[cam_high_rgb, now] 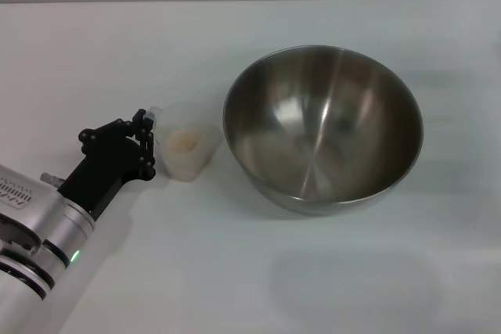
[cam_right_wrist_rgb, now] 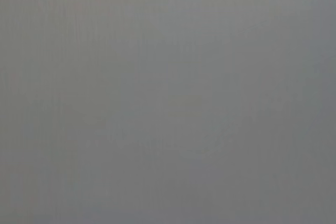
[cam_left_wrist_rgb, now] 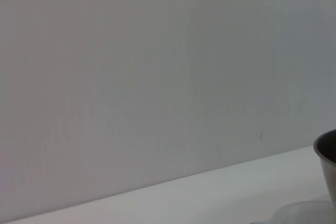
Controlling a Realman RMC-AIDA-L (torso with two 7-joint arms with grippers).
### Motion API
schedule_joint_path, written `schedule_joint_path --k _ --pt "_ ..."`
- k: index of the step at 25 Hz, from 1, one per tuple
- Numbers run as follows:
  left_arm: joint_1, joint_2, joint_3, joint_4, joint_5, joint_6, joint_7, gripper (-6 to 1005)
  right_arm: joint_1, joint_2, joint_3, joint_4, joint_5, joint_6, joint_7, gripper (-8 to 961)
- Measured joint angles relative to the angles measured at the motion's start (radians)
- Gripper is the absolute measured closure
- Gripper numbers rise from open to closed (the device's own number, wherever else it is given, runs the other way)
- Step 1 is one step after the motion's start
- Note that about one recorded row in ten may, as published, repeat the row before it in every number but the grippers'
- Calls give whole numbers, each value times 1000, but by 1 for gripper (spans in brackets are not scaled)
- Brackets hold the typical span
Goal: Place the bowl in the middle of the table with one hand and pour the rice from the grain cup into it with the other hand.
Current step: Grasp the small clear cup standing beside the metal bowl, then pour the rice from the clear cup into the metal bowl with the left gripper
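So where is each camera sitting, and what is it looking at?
Head view: up on the robot's head, looking down at the table, the bowl, the grain cup with rice; the left gripper and its arm show.
Left wrist view: on the left arm, facing a grey wall across the table; no fingers show.
Right wrist view: plain grey only, nothing of the robot.
Shared: head and left wrist views both catch the bowl's rim.

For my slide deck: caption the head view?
Left gripper at the grain cup of rice beside the empty bowl on the table.
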Motion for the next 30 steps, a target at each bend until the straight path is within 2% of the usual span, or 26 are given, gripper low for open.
schedule_joint_path --k 9,14,18,20,25,27,28,30 --pt "-2 0 -12 -3 -3 0 -23 973 -6 0 -1 -13 0 0 0 170" --pt "0 0 -27 -4 -5 7 -18 977 -6 0 -3 -17 0 0 0 170" --pt "5 -2 -69 3 -5 67 -3 975 -7 0 -3 -22 0 0 0 170" --pt "7 -2 -98 -4 -4 124 90 974 -7 0 -1 -22 0 0 0 170" --pt "-3 -2 -102 -17 0 220 254 972 -7 1 0 -26 0 1 0 170" --pt "-24 -2 -94 -31 3 292 412 971 -4 -1 0 -27 0 1 0 170" --pt "-24 -2 -94 -31 3 292 412 970 -4 -1 0 -27 0 1 0 170" --pt "-45 -2 -91 -46 18 313 560 969 0 -2 0 -28 0 1 0 170"
